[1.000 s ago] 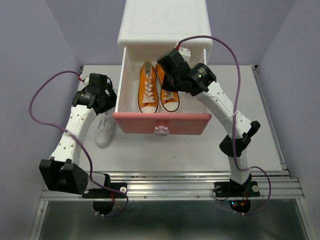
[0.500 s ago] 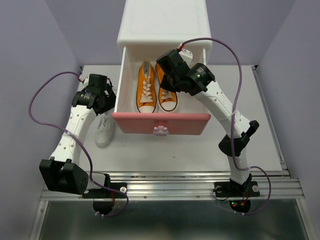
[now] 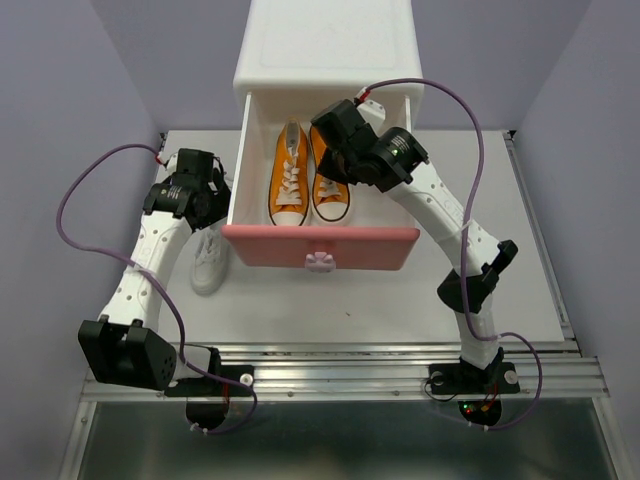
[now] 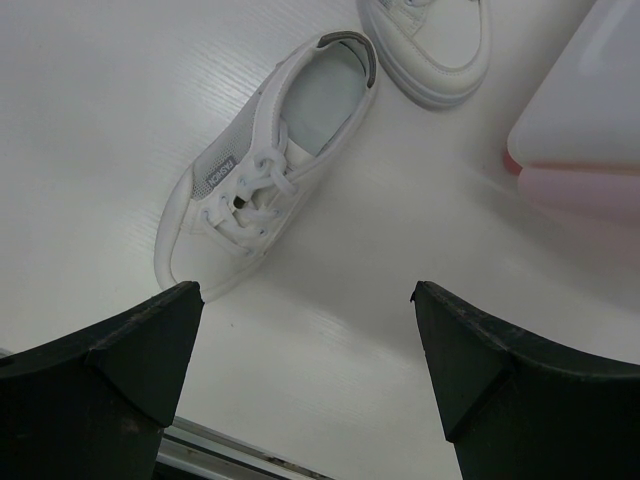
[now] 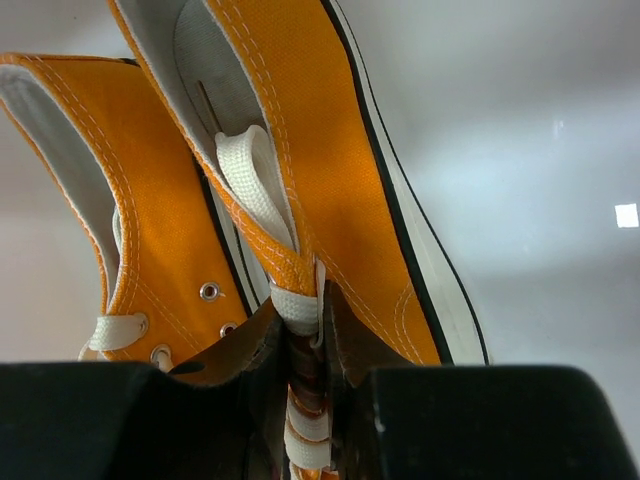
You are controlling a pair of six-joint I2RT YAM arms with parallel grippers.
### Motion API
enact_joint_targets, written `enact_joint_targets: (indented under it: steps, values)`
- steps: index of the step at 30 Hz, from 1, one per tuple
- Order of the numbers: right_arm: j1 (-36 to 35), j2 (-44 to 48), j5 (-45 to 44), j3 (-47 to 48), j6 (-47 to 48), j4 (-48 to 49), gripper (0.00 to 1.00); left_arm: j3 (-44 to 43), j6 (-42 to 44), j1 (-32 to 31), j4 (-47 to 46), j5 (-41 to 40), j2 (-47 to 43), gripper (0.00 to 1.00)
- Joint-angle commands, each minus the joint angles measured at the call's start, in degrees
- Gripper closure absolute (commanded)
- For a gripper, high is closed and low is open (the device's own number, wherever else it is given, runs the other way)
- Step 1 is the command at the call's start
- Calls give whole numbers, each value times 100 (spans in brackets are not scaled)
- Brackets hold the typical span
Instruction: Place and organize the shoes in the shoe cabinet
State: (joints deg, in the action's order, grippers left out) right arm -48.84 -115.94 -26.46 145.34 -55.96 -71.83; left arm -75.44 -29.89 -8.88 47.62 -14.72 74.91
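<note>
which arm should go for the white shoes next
Left. The left hand is open, right above a white shoe on the table beside the cabinet; the right hand is down in the drawer, shut on an orange shoe.

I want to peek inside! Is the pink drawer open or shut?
Open. The pink drawer is pulled out from the cabinet, and both orange shoes show inside it.

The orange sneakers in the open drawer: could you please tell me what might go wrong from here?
The right gripper pinches only the laced edge of one orange sneaker, so the lace may snag on release and drag it against its mate. The white sneakers lie close to the drawer corner; the open left gripper might bump it when lifting them.
</note>
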Motion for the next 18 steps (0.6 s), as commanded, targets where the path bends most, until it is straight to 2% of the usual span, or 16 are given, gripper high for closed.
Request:
enact_joint_targets:
  steps: [1,4,5,6,18]
  values:
    - [-56,-8,299,-41,-372,996,78,47,9,36,55,-119,-240,1]
    - [-56,19,308,-84,-371,970,75,47,9,36,64,-128,-258,1]
    - [-56,28,299,-93,-380,943,79,56,18,36,64,-128,-275,1]
    - [-56,36,264,-93,-493,813,98,73,18,36,64,-128,-293,1]
    - [-56,168,466,46,-626,355,99,161,71,36,64,-154,-381,1]
